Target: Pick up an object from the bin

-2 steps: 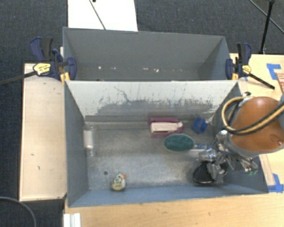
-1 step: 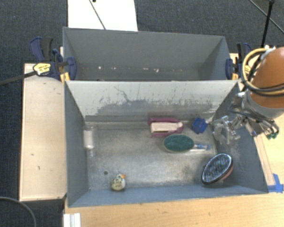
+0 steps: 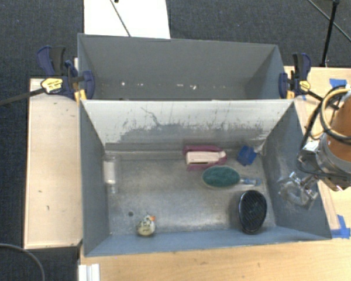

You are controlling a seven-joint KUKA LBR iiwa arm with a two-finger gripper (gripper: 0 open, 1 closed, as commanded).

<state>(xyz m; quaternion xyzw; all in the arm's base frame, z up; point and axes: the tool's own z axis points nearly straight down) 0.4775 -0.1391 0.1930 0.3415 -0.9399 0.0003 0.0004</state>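
My gripper (image 3: pixel 296 190) hangs over the sloping right wall of the bin, with nothing seen in it. Nearest to it, on the floor at the front right, lies a black oval brush (image 3: pixel 252 211). A teal oval brush with a pale blue handle (image 3: pixel 221 177) lies a little further left, towards the middle. A small blue block (image 3: pixel 246 155) rests by the back wall, behind the teal brush.
A pink and white flat box (image 3: pixel 205 156) lies along the back wall near the middle. A pale grey cylinder (image 3: pixel 109 172) stands by the left wall. A small yellowish toy (image 3: pixel 146 226) sits at the front left.
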